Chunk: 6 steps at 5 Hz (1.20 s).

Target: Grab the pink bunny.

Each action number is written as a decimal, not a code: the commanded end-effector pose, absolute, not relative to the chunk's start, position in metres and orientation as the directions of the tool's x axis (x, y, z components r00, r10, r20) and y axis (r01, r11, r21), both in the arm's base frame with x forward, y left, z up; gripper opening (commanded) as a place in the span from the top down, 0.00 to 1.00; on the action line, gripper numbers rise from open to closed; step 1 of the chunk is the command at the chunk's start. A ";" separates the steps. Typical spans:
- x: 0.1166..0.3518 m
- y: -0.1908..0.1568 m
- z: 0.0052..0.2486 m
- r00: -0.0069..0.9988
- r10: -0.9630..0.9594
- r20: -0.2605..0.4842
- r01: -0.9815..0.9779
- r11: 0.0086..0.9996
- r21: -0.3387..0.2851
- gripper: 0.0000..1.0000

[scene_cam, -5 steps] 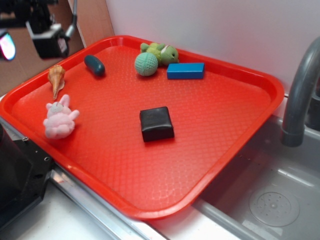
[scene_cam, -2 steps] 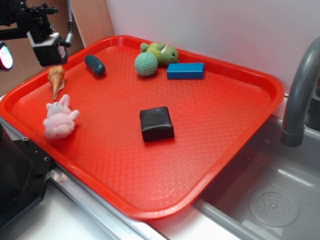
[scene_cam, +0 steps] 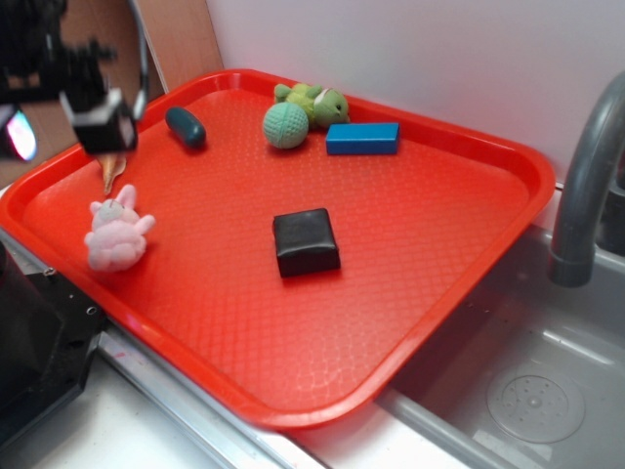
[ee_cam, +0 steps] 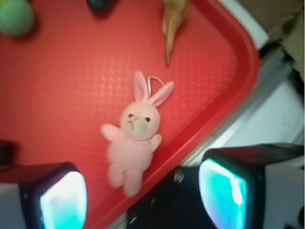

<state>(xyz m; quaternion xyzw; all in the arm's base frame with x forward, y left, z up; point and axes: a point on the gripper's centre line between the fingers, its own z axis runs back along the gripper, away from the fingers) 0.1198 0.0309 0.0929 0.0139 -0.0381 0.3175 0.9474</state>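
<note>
The pink bunny [scene_cam: 116, 234] lies face up near the left front rim of the red tray [scene_cam: 469, 293]. In the wrist view the pink bunny [ee_cam: 136, 136] lies just ahead of the fingers, ears pointing away. My gripper [scene_cam: 59, 103] hovers above the tray's left corner, behind and above the bunny, blurred by motion. In the wrist view the gripper [ee_cam: 143, 198] is open, its two fingertips wide apart with nothing between them.
A brown shell [scene_cam: 109, 168] lies just behind the bunny, a dark teal oval [scene_cam: 185, 127] further back. A green plush turtle [scene_cam: 314, 102], green ball [scene_cam: 285, 125], blue block [scene_cam: 362, 138] and black block [scene_cam: 306, 242] also sit on the tray. A sink and faucet [scene_cam: 586, 186] stand right.
My gripper has come down a little over the tray's left corner. Nothing on the tray has moved.
</note>
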 end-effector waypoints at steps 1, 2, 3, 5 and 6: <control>0.123 0.033 0.073 0.854 0.498 0.148 -0.493 0.867 -0.073 0.00; 0.134 0.034 0.059 0.877 0.474 0.079 -0.472 0.880 -0.049 0.00; 0.145 0.034 0.038 0.889 0.457 0.025 -0.455 0.889 -0.055 0.00; 0.149 0.035 0.022 0.893 0.449 0.003 -0.449 0.893 -0.014 1.00; 0.149 0.038 0.028 0.884 0.468 0.019 -0.467 0.884 -0.009 1.00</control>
